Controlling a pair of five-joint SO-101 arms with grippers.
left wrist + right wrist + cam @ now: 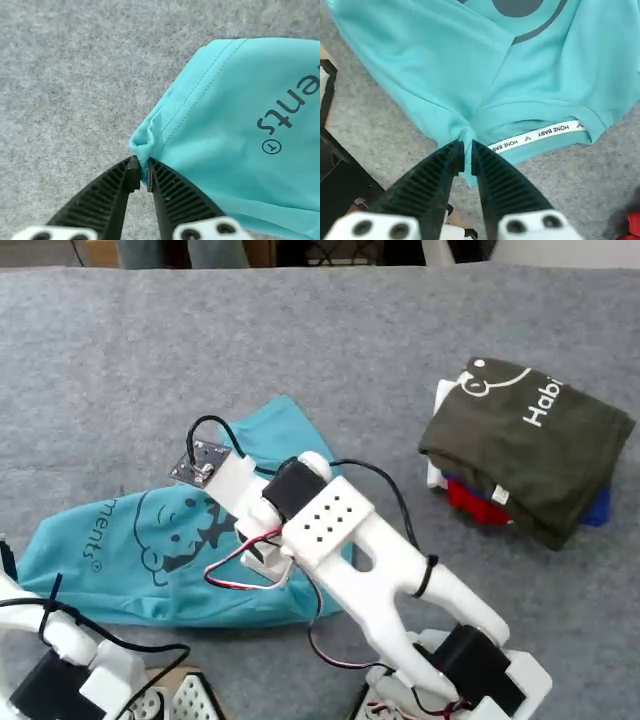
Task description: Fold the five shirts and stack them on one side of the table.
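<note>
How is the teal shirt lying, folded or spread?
Half folded: teal shirt lies doubled over, edges pinched by left gripper and right gripper.

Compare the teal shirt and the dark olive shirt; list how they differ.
The teal shirt lies loosely spread; the dark olive shirt is folded compactly. The teal shirt rests directly on the table; the olive one tops a stack. The left pincer and right pincer pinch the teal shirt; nothing holds the olive one. Both carry print.

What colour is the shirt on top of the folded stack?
Top shirt: dark olive with white print, clearest in the high view.
</note>
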